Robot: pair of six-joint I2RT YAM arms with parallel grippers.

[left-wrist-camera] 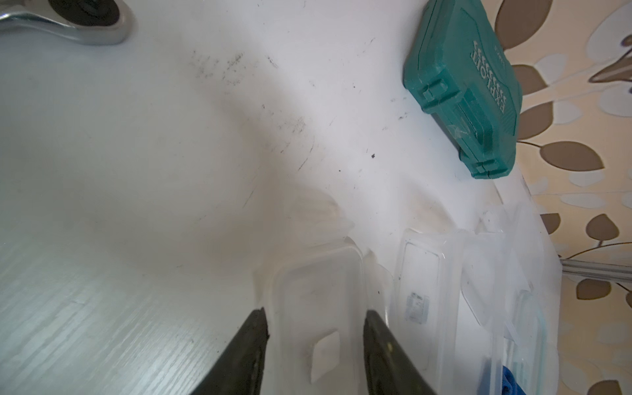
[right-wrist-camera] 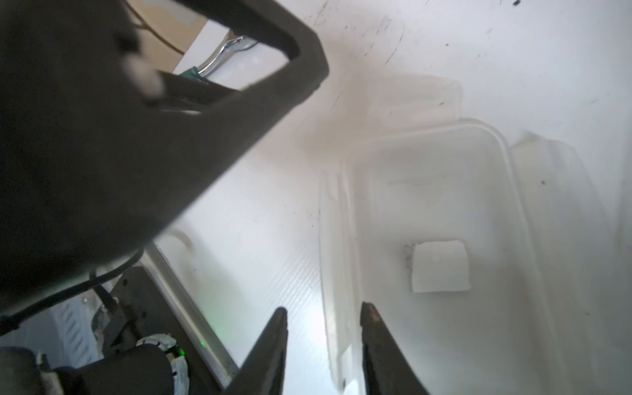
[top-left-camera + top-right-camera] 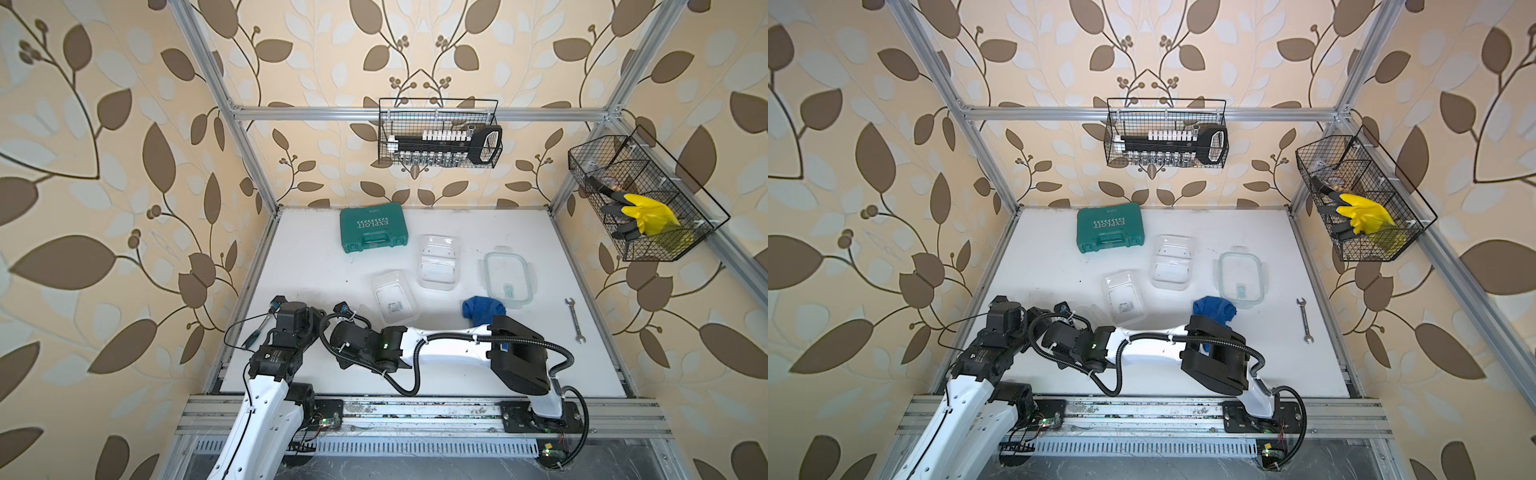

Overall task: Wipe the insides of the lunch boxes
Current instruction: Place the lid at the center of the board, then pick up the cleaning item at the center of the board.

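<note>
Take the table centre as the clock hub, with 12 o'clock at the back wall. You will find the near lunch box [image 1: 318, 290] at about 9 o'clock, under both wrists. The left gripper [image 1: 316, 319] has its jaws apart, the gap narrower than this box; you cannot tell whether they touch it. The right gripper [image 2: 324, 309] is also spread, astride the box's side wall. The centre lunch box [image 3: 395, 297] sits at the hub, the far lunch box [image 3: 438, 262] at 1 o'clock, the green-rimmed lid [image 3: 508, 276] at 2 o'clock and the blue cloth [image 3: 482, 309] at 3 o'clock.
</note>
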